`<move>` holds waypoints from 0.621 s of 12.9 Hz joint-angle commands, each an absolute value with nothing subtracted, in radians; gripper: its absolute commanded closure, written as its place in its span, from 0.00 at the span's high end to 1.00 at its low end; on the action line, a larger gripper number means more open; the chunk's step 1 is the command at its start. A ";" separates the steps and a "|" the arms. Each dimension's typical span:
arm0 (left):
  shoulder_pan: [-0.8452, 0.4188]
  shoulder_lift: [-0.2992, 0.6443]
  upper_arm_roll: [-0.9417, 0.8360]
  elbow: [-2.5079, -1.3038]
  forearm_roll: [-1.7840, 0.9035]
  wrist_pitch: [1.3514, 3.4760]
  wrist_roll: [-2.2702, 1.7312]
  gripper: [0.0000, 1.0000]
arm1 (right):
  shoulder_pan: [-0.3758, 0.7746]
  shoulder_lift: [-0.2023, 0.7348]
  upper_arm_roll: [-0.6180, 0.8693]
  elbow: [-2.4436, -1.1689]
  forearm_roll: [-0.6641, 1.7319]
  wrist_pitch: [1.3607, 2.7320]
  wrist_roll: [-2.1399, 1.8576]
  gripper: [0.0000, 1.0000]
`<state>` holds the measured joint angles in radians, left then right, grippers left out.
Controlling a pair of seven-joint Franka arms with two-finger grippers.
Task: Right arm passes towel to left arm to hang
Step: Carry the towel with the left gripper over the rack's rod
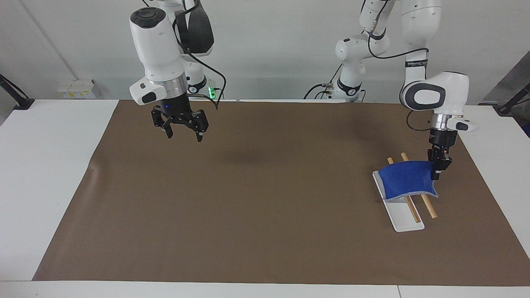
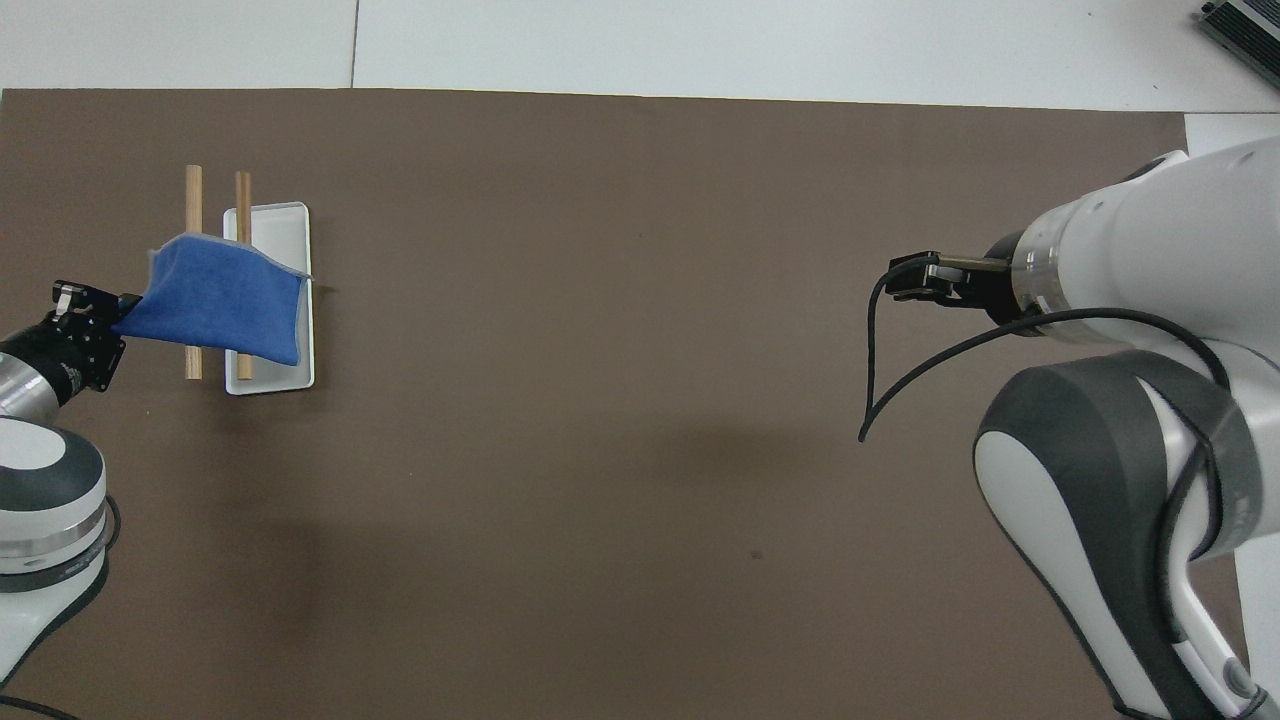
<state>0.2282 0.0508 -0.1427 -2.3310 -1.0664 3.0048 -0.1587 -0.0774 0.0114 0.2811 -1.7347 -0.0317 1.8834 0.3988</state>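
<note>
While the towel hangs in one claw, the other claw carries nothing. Reading the facing view from nine o'clock to three o'clock: the right gripper [image 1: 182, 133] hangs over bare brown mat [image 1: 256, 198] toward the right arm's end of the table, at about ten o'clock of the mat's centre, its fingers spread wide and empty; this arm is drawing back. The middle of the mat holds nothing of the task. At about three o'clock stands the rack, two wooden rods [image 1: 426, 204] lying side by side over a white tray [image 1: 403, 219]. The towel [image 1: 408, 180] is draped across these rods, sagging over them toward the tray. The left gripper [image 1: 437, 169] points down at a slant and is closed on the towel's upper corner at the edge toward the left arm's end of the table. The deciding relation: the towel lies at roughly nine o'clock from this claw in the facing view, its long axis running crosswise to the rods. The left arm is plainly the nearer one. In my judgement the handover is complete and hanging is nearly done; releasing the corner remains.
</note>
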 commanded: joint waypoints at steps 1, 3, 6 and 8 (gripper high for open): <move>0.218 0.011 -0.146 -2.388 -1.078 3.005 -0.114 0.00 | -0.017 0.008 0.198 -1.675 -0.037 1.807 0.354 1.00; 0.215 0.006 -0.147 -2.401 -1.078 3.004 -0.086 0.00 | 0.035 -0.003 0.125 -1.674 -0.037 1.769 0.333 1.00; 0.192 0.000 -0.147 -2.424 -1.078 3.007 -0.084 0.00 | 0.043 -0.034 0.100 -1.686 -0.032 1.711 0.288 1.00; 0.178 0.000 -0.147 -2.425 -1.078 3.011 -0.068 0.00 | 0.043 -0.044 0.098 -1.700 -0.032 1.707 0.284 1.00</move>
